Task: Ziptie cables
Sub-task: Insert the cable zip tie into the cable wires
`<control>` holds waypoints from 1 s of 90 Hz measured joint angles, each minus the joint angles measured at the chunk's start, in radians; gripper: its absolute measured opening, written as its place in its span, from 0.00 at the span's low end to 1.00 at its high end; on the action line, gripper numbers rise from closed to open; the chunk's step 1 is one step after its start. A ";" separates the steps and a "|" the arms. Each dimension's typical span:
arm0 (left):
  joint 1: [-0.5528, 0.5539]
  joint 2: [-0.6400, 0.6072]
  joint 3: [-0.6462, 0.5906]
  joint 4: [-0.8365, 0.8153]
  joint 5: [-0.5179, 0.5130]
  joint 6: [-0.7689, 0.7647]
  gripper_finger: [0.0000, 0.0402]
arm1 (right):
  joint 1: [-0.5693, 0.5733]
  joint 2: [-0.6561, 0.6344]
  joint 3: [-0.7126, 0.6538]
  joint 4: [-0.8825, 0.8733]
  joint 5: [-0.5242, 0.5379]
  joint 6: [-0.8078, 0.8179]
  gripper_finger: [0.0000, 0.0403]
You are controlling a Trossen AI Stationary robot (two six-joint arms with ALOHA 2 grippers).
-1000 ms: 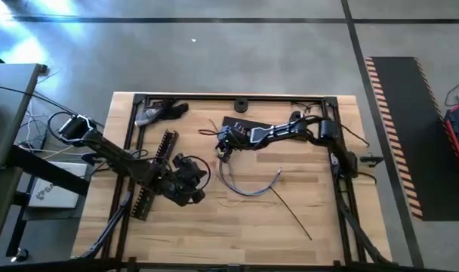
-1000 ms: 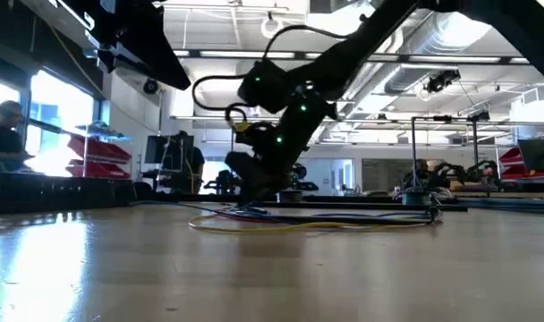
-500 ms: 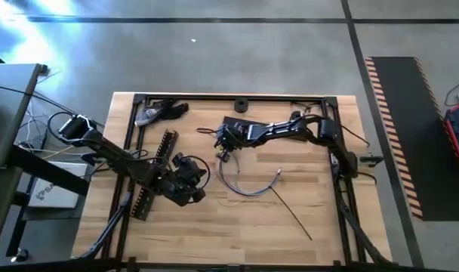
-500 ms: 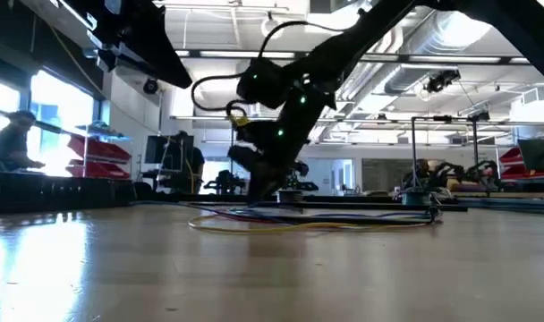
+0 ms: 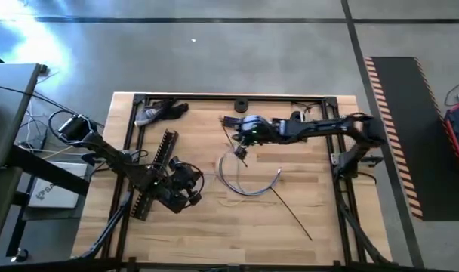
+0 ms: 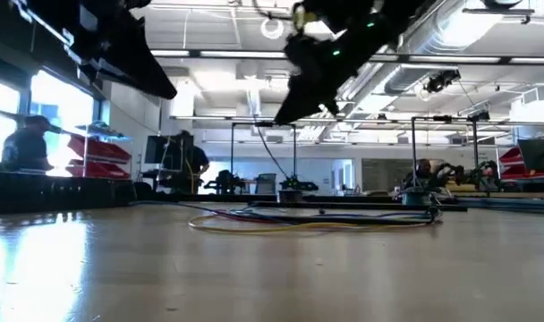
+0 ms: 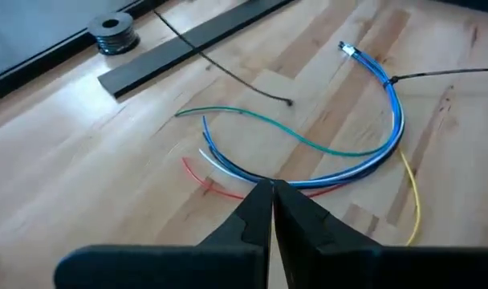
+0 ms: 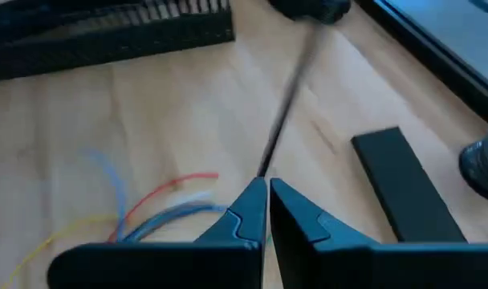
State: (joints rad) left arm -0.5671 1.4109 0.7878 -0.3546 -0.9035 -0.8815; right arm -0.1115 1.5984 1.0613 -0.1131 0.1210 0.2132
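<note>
The cables (image 5: 248, 183) lie on the table in a loose curved bundle of blue, white, red, green and yellow strands (image 7: 348, 152). One black zip tie (image 7: 392, 80) is around the bundle, and its tail (image 5: 294, 215) trails toward the near edge. My right gripper (image 5: 237, 137) hangs high over the bundle's far left end, shut on a second black zip tie (image 5: 240, 149). My left gripper (image 5: 198, 183) is shut and empty, left of the bundle, its fingertips (image 7: 272, 189) pointing at the cables. My right gripper pinches one end of the thin black zip tie (image 8: 266, 164) between its two shut fingers. The fingers slant down from above. The tie hangs below them in a nearly straight line. Its lower head end (image 7: 288, 102) is down by the table; I cannot tell whether it touches.
A long black slotted strip (image 5: 158, 172) lies at the left beside my left arm. A flat black bar (image 5: 237, 121) and a small spool (image 5: 241, 104) sit at the far edge, and a dark bundle (image 5: 160, 112) lies at the far left corner. Bare wood stretches along the near side.
My right gripper has risen well clear of the table and shifted a little toward the right edge, staying shut. It has drawn the black zip tie up with it, so the tie now hangs below. My left gripper has drawn back slightly toward the near left.
</note>
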 joint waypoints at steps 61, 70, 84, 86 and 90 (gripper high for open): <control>0.151 0.000 -0.138 0.780 0.238 0.539 0.15 | 0.320 -0.224 -0.195 -0.043 0.093 0.145 0.02; 0.155 0.000 -0.138 0.774 0.255 0.534 0.15 | 0.314 -0.138 -0.195 -0.046 0.117 0.130 0.11; 0.155 0.000 -0.138 0.765 0.248 0.532 0.14 | 0.257 0.009 -0.194 -0.042 0.131 0.223 0.33; 0.155 0.000 -0.138 0.764 0.248 0.527 0.14 | 0.246 0.028 -0.194 -0.041 0.125 0.241 0.36; 0.155 0.000 -0.138 0.759 0.247 0.524 0.14 | 0.226 0.069 -0.194 -0.039 0.107 0.269 0.41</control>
State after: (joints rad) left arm -0.4118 1.4113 0.6495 0.4043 -0.6561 -0.3578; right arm 0.1143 1.6673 0.8677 -0.1524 0.2276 0.4819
